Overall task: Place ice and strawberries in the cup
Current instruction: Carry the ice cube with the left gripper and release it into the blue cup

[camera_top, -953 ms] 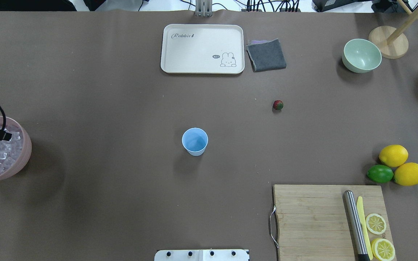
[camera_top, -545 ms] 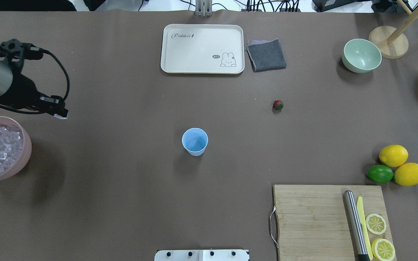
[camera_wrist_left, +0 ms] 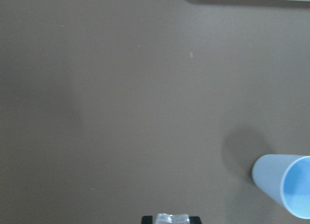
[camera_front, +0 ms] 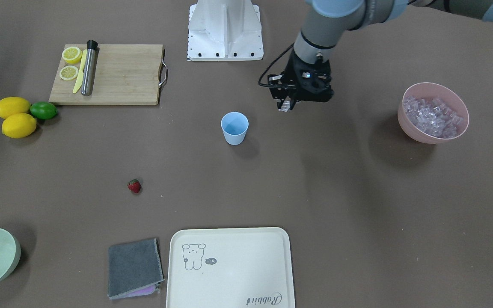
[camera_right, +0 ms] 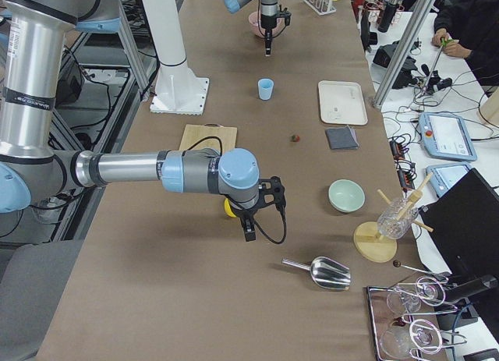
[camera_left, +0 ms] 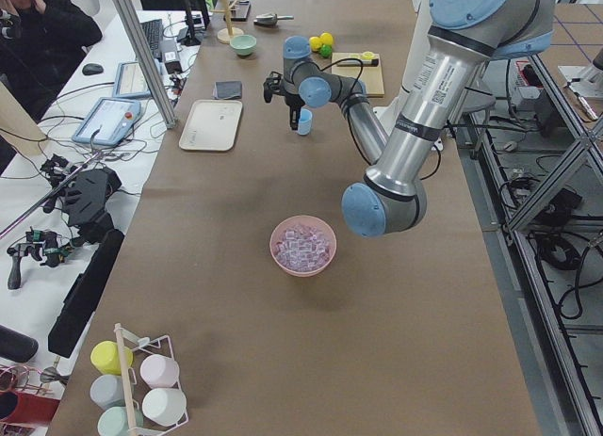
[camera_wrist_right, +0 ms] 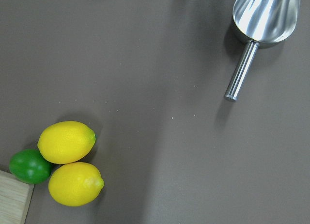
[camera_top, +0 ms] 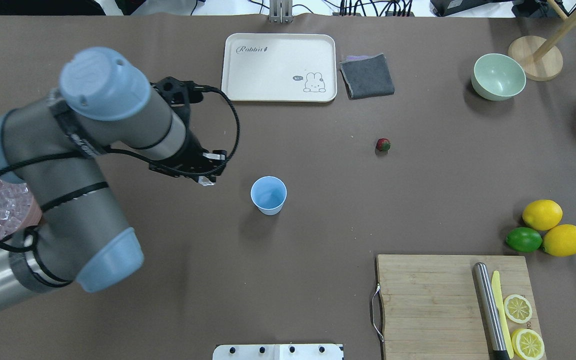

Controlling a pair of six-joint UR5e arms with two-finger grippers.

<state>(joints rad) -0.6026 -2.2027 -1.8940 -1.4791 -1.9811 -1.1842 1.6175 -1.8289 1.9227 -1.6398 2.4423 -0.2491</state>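
Note:
The light-blue cup (camera_top: 268, 195) stands upright and empty mid-table; it also shows in the front view (camera_front: 234, 127) and at the lower right of the left wrist view (camera_wrist_left: 286, 191). My left gripper (camera_top: 207, 180) hangs above the table just left of the cup, shut on a clear ice cube (camera_wrist_left: 172, 218); the front view shows the gripper too (camera_front: 286, 106). More ice (camera_front: 431, 115) fills the pink bowl (camera_front: 413, 132). The strawberry (camera_top: 383, 145) lies alone on the table, far right of the cup. My right gripper (camera_right: 249, 232) shows only in the right side view, near the lemons; I cannot tell its state.
A cream tray (camera_top: 279, 67) and a grey cloth (camera_top: 367, 76) lie at the far side. A mint-green bowl (camera_top: 498, 76) is at far right. Lemons and a lime (camera_top: 523, 239) sit by a cutting board (camera_top: 433, 305). A metal scoop (camera_wrist_right: 261, 21) lies near the right arm.
My left arm has swung from the pink ice bowl at the left edge toward the table's middle. Its gripper now hangs close to the cup with an ice cube.

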